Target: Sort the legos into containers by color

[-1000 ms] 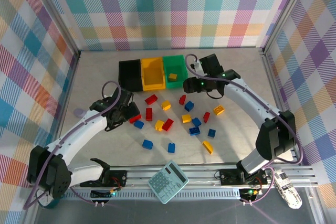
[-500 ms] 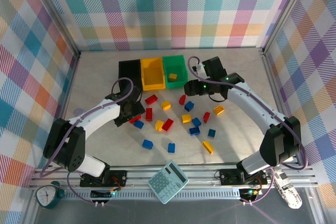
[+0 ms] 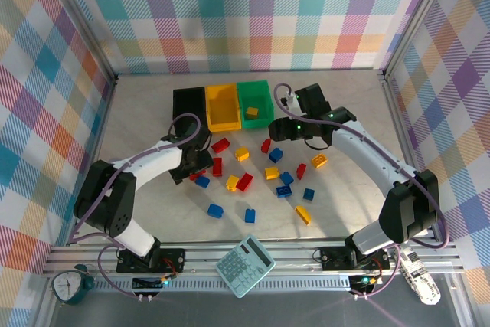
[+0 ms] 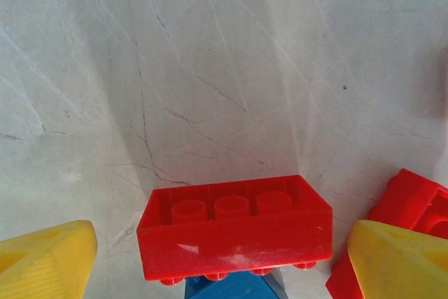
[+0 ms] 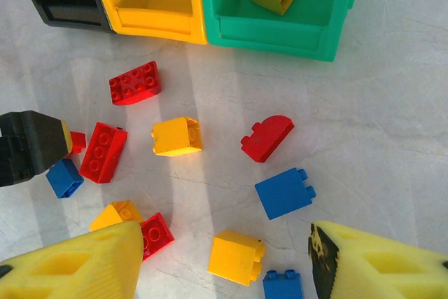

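straddling a red lego (image 4: 234, 229), left jaws spread apart

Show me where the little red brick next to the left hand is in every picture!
Top external: red brick at the left edge of the loose pile, below the black bin.
Left wrist: bottom middle, between the yellow fingers of the left hand.
Right wrist: far left, poking out beside the left hand.
Shared landmark: the blue brick right beside it.
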`<act>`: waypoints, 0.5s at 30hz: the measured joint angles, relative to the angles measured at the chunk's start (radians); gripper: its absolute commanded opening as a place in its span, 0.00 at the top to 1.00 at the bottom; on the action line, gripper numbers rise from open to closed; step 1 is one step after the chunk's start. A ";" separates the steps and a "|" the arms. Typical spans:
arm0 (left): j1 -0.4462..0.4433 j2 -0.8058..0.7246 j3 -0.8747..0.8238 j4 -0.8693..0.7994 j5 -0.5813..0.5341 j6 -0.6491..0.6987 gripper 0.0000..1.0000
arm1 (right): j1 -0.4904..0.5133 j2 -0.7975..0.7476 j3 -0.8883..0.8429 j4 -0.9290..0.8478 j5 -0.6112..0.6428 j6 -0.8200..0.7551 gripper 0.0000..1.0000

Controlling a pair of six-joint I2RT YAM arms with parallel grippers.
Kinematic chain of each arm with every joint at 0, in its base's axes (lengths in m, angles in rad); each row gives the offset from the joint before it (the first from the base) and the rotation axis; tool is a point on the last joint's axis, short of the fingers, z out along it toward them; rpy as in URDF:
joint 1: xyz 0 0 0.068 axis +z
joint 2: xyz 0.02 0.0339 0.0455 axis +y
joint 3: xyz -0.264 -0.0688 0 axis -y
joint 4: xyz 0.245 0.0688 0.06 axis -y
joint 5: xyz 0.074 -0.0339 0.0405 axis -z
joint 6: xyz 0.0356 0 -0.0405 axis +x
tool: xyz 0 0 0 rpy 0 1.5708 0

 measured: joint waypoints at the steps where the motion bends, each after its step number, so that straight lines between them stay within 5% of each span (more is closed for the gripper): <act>1: 0.000 0.005 0.000 0.001 0.000 0.000 0.09 | 0.000 0.000 0.000 0.000 0.000 0.000 0.35; 8: 0.000 0.032 0.008 0.020 0.007 0.010 0.14 | 0.000 0.000 -0.001 0.000 0.000 0.000 0.35; 15: 0.000 0.069 0.021 0.022 0.007 0.026 0.32 | 0.000 0.000 -0.001 -0.001 0.000 0.000 0.35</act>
